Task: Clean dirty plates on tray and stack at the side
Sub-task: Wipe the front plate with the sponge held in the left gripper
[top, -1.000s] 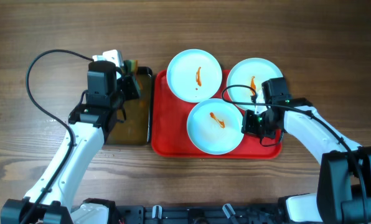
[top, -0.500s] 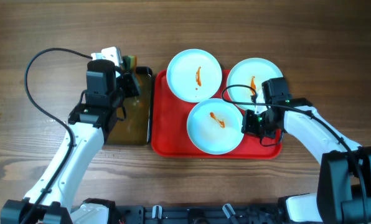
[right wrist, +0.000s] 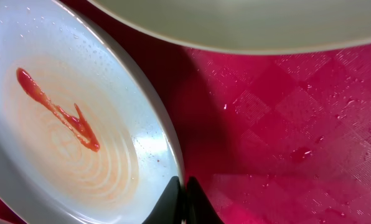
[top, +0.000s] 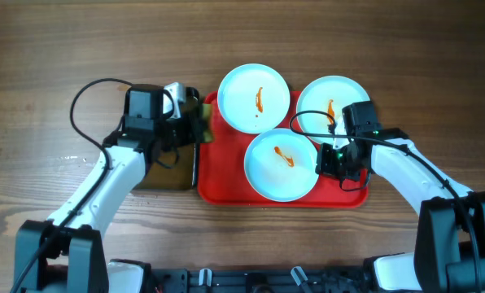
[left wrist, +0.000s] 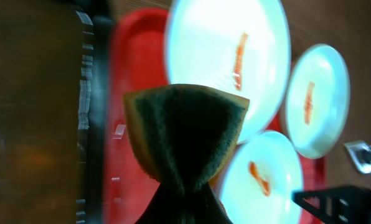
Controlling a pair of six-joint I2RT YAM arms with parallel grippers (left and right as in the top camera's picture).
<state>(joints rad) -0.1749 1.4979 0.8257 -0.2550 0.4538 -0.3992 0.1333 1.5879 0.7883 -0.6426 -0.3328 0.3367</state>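
Red tray [top: 226,181] sits mid-desk [top: 63,49] w/ 3 pale plates [top: 255,98] on it: back-left plate [top: 242,81], back-right plate [top: 317,91] and front plate [top: 268,177], the front one nearest the robot and between the other two. Each has a thin orange-red sauce streak near its centre. Back-right plate's rim hangs slightly over the tray's far right corner. Just left of the tray, touching or nearly so, is a narrow black bin [top: 174,172] w/ brownish water. Left claw [top: 192,128] is closed tight on a green sponge [left wrist: 185,124] w/ a yellowish side, squeezing it so it fans out above the tips. It hangs over the line where bin meets tray, by the tray's back-left corner, near the back-left plate; can't tell if the sponge touches anything below. Right claw [right wrist: 185,196] is pinched closed on the right rim of the front plate, one tip on the plate side and one on the tray side, low over the tray's textured base. Water droplets on tray base and on the front plate's rim in the right wrist view. Back-right plate's edge sits just behind that claw.
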